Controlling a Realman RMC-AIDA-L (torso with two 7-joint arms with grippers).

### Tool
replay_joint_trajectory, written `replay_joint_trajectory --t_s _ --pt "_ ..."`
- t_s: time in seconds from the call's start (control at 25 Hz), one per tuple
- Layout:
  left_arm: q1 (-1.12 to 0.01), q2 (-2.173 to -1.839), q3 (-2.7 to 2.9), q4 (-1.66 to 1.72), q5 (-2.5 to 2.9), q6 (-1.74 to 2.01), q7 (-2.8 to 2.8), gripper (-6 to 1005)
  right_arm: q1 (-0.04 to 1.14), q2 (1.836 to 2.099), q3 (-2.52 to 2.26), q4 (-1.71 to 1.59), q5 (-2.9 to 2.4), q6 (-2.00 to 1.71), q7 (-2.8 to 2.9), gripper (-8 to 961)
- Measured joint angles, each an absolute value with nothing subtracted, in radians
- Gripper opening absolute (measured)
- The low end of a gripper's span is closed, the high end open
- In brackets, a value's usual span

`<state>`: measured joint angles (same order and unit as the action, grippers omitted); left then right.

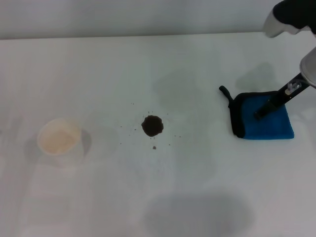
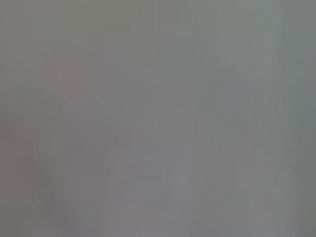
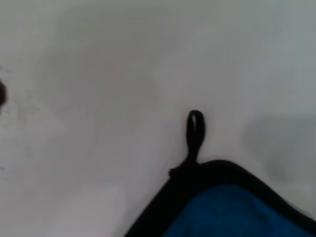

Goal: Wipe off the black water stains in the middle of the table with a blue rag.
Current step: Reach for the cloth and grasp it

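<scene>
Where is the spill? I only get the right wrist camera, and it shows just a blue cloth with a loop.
Observer: The head view shows the black water stains on the table, to the robot's left of the blue rag.
Operator: Is the hand on the cloth?
Observer: The right gripper reaches down over the rag's middle; contact I cannot confirm.
Operator: Anything else?
Observer: A paper cup stands farther left, apart from the stains; the left arm is out of sight.

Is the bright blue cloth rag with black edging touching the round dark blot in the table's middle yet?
Apart. The head view shows the bright blue cloth rag well off to the right of the dark round blot, bare white tabletop between them.
</scene>
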<state>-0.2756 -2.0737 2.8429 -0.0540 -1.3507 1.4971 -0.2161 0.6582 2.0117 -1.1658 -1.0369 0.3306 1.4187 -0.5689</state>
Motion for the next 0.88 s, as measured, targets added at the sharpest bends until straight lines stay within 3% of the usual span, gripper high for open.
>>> replay_joint_trajectory --t_s 0.44,0.88 --pt "-0.275 -2.077 2.844 -0.048 -1.344 1.497 -0.213 892 0.719 2.013 -1.231 -0.916 0.258 1.361 -0.532 868" --pt "-0.277 -2.077 2.844 -0.046 -1.344 1.49 -0.212 892 0.795 2.012 -1.246 -0.785 0.244 1.328 -0.525 744"
